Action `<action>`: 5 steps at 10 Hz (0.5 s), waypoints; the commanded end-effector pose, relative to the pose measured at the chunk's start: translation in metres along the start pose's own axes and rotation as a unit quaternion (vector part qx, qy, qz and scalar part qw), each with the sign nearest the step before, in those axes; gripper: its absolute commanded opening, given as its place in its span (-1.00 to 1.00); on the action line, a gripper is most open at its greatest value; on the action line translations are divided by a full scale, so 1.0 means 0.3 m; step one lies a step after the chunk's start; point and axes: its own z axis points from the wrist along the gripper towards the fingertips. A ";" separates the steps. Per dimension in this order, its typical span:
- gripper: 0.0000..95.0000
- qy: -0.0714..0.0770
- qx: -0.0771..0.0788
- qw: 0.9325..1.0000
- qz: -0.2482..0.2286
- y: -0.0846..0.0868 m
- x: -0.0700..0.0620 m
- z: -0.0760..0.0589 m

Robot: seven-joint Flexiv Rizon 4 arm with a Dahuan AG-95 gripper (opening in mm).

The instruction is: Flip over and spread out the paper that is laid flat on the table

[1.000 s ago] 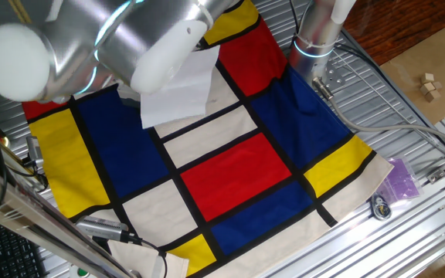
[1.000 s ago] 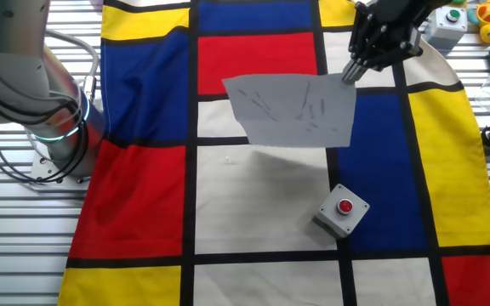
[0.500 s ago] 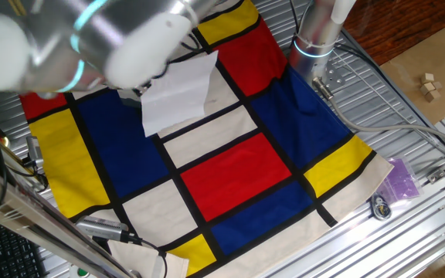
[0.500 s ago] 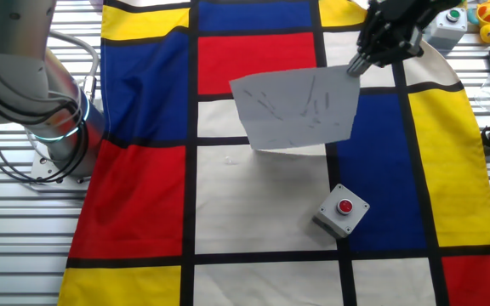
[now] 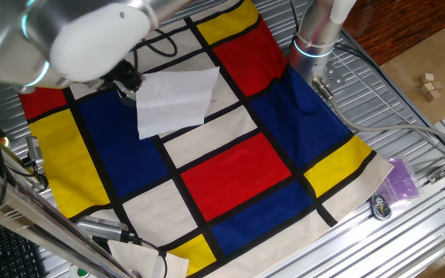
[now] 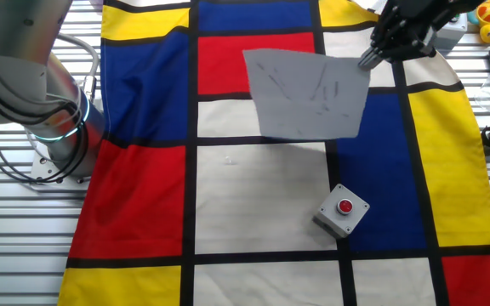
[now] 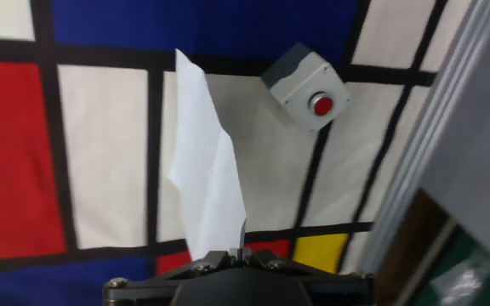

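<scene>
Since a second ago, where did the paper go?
The gripper, shut on one corner of the paper, carried it sideways: to the right and toward the top edge in the view with the button box, leftward in the other fixed view. The sheet hangs off the cloth. The grip did not change. The button box and cloth stayed put.

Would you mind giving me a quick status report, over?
Gripper shut on the paper's corner. Paper lifted off the cloth, hanging, not yet spread. Button box sits on the cloth below it.
</scene>
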 end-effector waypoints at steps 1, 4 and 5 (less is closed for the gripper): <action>-1.00 -0.010 -0.013 1.000 0.004 0.000 -0.001 0.030; -1.00 -0.020 -0.039 0.999 0.013 0.002 -0.021 0.051; -1.00 -0.023 -0.042 0.999 0.015 0.003 -0.024 0.057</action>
